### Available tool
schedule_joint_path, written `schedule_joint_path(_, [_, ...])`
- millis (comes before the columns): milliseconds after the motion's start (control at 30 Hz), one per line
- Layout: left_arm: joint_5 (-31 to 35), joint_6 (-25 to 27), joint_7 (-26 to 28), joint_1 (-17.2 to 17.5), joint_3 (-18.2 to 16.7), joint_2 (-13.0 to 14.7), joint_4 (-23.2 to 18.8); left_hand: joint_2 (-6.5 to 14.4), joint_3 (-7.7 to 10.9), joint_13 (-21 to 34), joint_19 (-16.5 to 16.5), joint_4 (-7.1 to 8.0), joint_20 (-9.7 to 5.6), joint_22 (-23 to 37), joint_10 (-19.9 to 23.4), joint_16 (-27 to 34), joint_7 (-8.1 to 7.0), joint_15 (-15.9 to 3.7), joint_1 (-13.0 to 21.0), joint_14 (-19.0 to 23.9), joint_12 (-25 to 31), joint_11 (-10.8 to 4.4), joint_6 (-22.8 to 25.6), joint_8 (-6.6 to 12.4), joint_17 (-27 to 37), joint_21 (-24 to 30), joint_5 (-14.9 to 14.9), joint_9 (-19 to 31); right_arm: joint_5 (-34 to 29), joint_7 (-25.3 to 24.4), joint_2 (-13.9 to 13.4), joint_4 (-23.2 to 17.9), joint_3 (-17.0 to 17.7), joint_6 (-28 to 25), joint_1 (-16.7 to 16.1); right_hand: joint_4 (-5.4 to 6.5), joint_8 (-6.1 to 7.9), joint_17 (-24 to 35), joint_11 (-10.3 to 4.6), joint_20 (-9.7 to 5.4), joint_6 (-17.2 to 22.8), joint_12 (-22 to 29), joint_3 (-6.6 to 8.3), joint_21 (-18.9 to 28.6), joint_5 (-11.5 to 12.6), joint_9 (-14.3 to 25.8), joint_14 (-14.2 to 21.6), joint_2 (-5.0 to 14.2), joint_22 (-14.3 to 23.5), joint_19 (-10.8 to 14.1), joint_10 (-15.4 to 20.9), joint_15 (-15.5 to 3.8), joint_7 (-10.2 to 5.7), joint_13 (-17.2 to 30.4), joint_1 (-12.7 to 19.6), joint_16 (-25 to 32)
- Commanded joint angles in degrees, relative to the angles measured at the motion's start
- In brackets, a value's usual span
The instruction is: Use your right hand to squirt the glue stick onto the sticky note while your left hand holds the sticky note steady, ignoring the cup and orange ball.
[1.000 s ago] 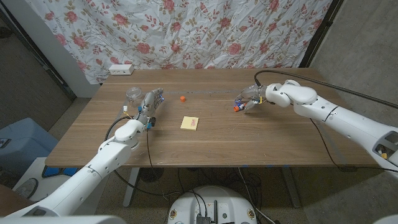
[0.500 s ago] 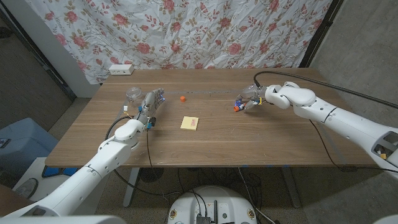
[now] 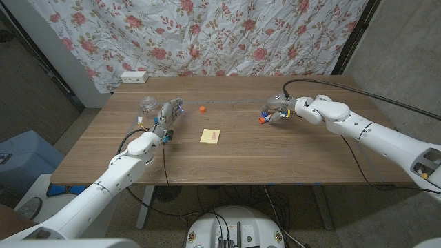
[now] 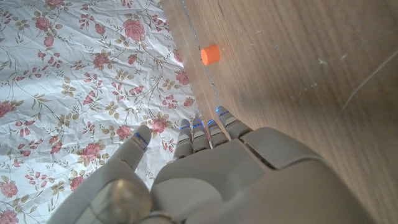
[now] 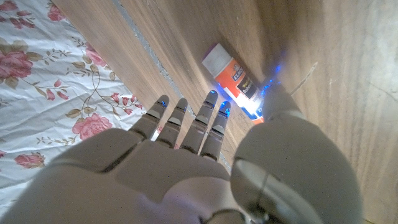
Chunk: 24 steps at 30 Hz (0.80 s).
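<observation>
A yellow sticky note (image 3: 211,136) lies flat near the table's middle. The glue stick (image 3: 262,118), orange with a white cap, lies on its side further right. My right hand (image 3: 278,109) hovers just over the glue stick with its fingers spread. In the right wrist view the thumb (image 5: 277,102) covers the near end of the glue stick (image 5: 231,73) while the fingers reach past it; nothing is gripped. My left hand (image 3: 165,117) stands open to the left of the note, well apart from it, and its fingers (image 4: 205,134) are straight.
A clear cup (image 3: 147,104) stands just behind my left hand. A small orange ball (image 3: 202,108) sits behind the note, and it is the orange ball (image 4: 211,55) in the left wrist view. A white power strip (image 3: 134,76) lies at the far left edge by the flowered curtain.
My right wrist and forearm have shifted slightly right and the hand has settled lower over the glue stick. The left arm, note and ball have not moved.
</observation>
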Motion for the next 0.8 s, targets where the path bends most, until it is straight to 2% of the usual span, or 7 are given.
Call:
schedule_joint_path(33, [-0.09, 0.83, 0.27, -0.25, 0.24, 0.08, -0.43, 5.01, 0.37, 0.25, 0.03, 0.34, 0.11, 0.19, 0.75, 0.06, 0.11, 0.06, 0.11, 0.08, 0.05, -0.12, 0.52, -0.01, 0.32, 0.31, 0.02, 0.23, 1.06, -3.30, 0.30, 1.78, -0.30, 0.22, -0.18, -0.12, 0.58, 0.11, -0.11, -0.41, 1.57, -0.12, 0.02, 0.13, 0.51, 0.11, 0.71, 0.53, 0.18, 0.55, 1.51, -5.90, -0.04, 0.20, 1.27, 0.26])
schedule_joint_path(333, [-0.13, 1.38, 0.42, -0.45, 0.42, 0.07, -0.59, 5.00, 0.37, 0.26, -0.01, 0.39, 0.07, 0.19, 0.85, 0.04, 0.16, -0.01, 0.06, 0.00, 0.05, 0.04, 0.75, 0.02, 0.32, 0.28, 0.01, 0.23, 1.18, -5.24, 0.18, 1.77, -0.36, -0.56, -0.74, 0.11, 1.57, 0.40, -0.20, -0.96, 4.54, -0.16, -0.22, 0.07, 0.49, 0.21, 2.96, 1.15, 0.18, 1.36, 4.80, -6.93, -0.03, 0.23, 3.61, 0.80])
schedule_joint_path(600, [-0.29, 2.03, 1.00, -0.04, 0.23, 0.35, -1.33, 4.98, 0.34, 0.27, -0.28, 0.52, 0.12, 0.20, 1.09, -0.03, 0.14, 0.27, -0.04, -0.25, 0.11, 0.14, 1.41, 0.20, 0.34, 0.18, 0.00, 0.24, 1.10, -6.13, -0.18, 1.63, -0.43, -0.79, -0.98, 0.42, 1.85, 0.57, -0.24, -0.86, 5.57, -0.10, -0.66, -0.04, 0.36, 0.20, 3.31, 1.26, 0.18, 1.40, 6.45, -7.41, -0.02, 0.23, 3.69, 0.84])
schedule_joint_path(800, [-0.39, 2.10, 1.12, 0.10, 0.25, 0.28, -1.48, 4.97, 0.33, 0.28, -0.31, 0.54, 0.11, 0.20, 1.19, -0.02, 0.09, 0.34, -0.07, -0.30, 0.12, 0.07, 1.59, 0.20, 0.33, 0.17, -0.01, 0.25, 1.53, -7.96, -0.45, 1.83, -0.14, -0.24, -1.26, 0.60, 3.21, 0.75, -0.31, -0.97, 9.88, -0.19, -1.63, -0.07, 0.11, 0.25, 4.86, 1.78, 0.19, 2.01, 10.60, -8.09, -0.01, 0.18, 4.59, 1.04])
